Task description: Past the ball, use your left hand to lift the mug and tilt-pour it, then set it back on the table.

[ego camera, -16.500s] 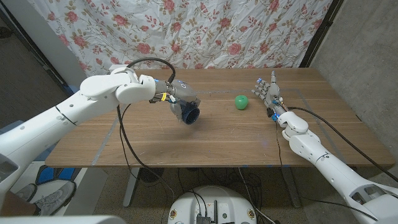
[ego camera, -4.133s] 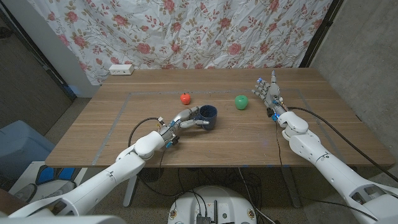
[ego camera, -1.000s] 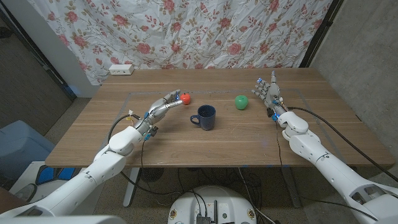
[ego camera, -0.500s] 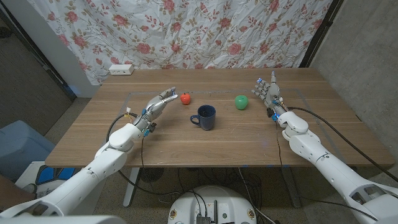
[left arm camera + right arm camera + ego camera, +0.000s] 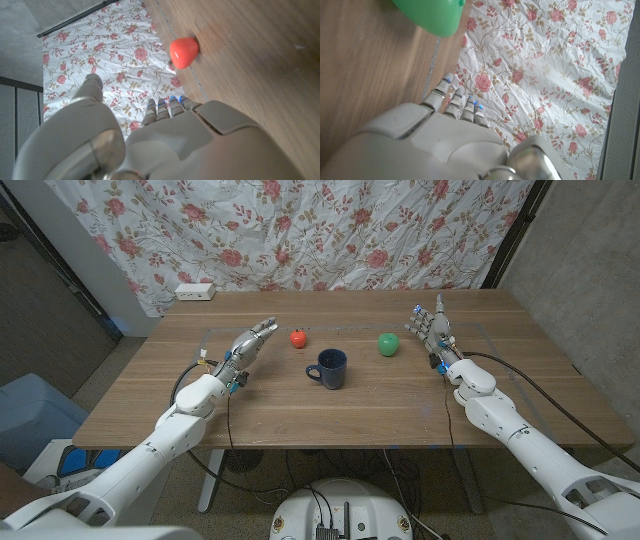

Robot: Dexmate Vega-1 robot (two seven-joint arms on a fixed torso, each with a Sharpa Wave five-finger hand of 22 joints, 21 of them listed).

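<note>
The dark blue glossy ceramic mug (image 5: 328, 367) stands upright on the grained wooden table (image 5: 330, 415), between the small smooth red ball (image 5: 298, 337) and the round green ball (image 5: 388, 344). Since a moment ago, your left hand (image 5: 247, 344) has drawn farther left from the red ball, fingers straight, holding nothing. Your right hand (image 5: 429, 328) stands with fingers apart, empty.

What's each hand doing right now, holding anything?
Left hand: open, holding nothing, apart from the mug.
Right hand: open, holding nothing, beside the green ball.
</note>
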